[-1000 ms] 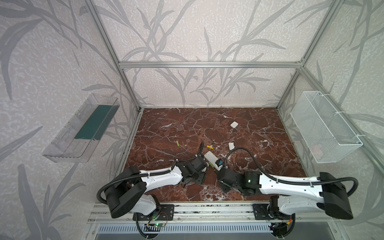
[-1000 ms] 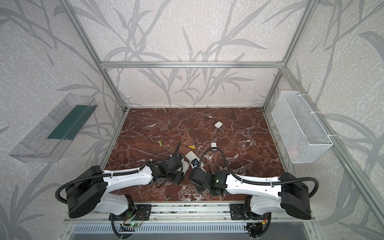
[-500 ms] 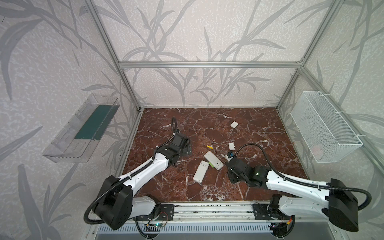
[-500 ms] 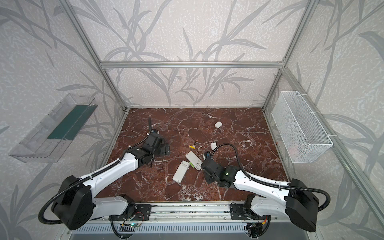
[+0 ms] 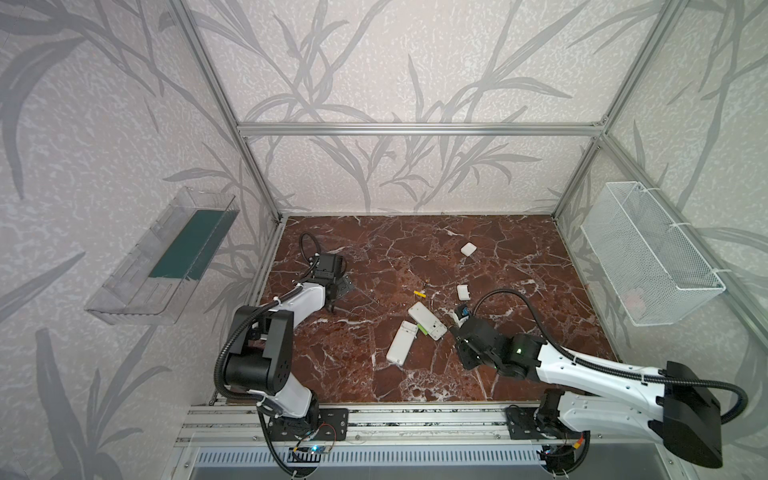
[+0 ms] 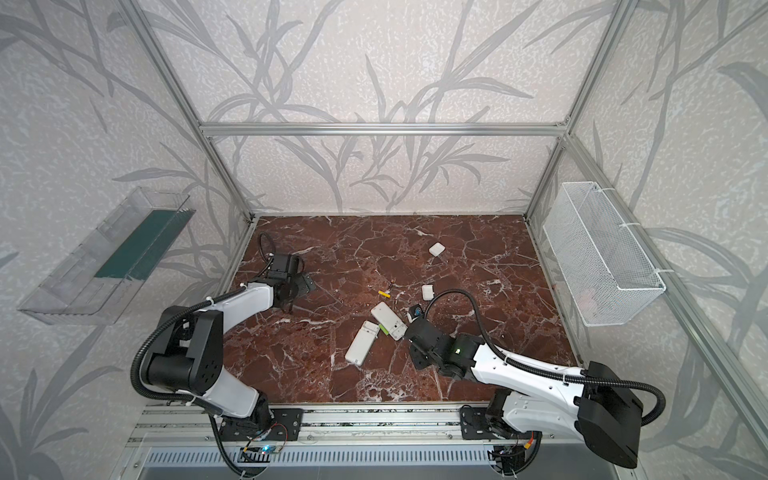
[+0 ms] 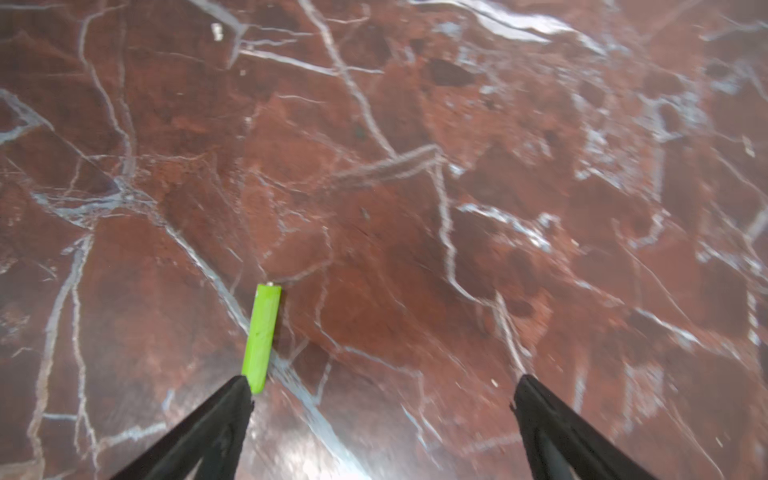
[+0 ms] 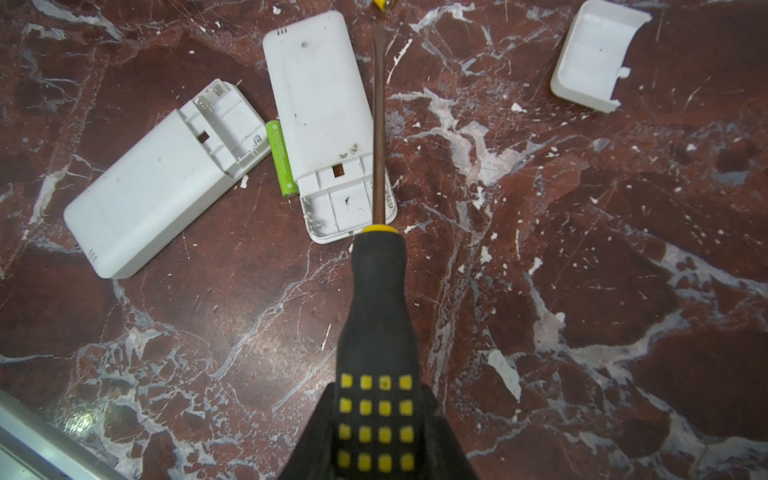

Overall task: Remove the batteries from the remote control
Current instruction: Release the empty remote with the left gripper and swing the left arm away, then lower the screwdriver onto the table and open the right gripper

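Two white remote controls lie back-up at mid-table, one (image 8: 320, 108) (image 5: 427, 321) beside the other (image 8: 153, 183) (image 5: 402, 342). Their open battery bays show no cells. A lime-green battery (image 8: 282, 158) lies between them. A yellow battery (image 5: 419, 294) (image 6: 384, 294) rests further back. My right gripper (image 8: 380, 399) (image 5: 455, 330) is shut on the black-and-yellow screwdriver (image 8: 376, 291), whose shaft reaches along the nearer remote's edge. My left gripper (image 7: 382, 386) (image 5: 337, 296) stands open at the left side. Another lime-green battery (image 7: 262, 336) lies on the marble at one fingertip (image 7: 241, 390).
Two small white covers (image 5: 468, 248) (image 5: 463, 291) lie behind the remotes, and the nearer shows in the right wrist view as a cover (image 8: 594, 54). A wire basket (image 5: 648, 266) hangs on the right wall, a clear tray (image 5: 166, 257) on the left. An aluminium rail (image 5: 395, 415) runs along the front.
My left arm swung from the remotes to the left side and its jaws opened wide; a lime-green battery now lies by them. The right arm drew back from the remotes, still gripping the screwdriver.
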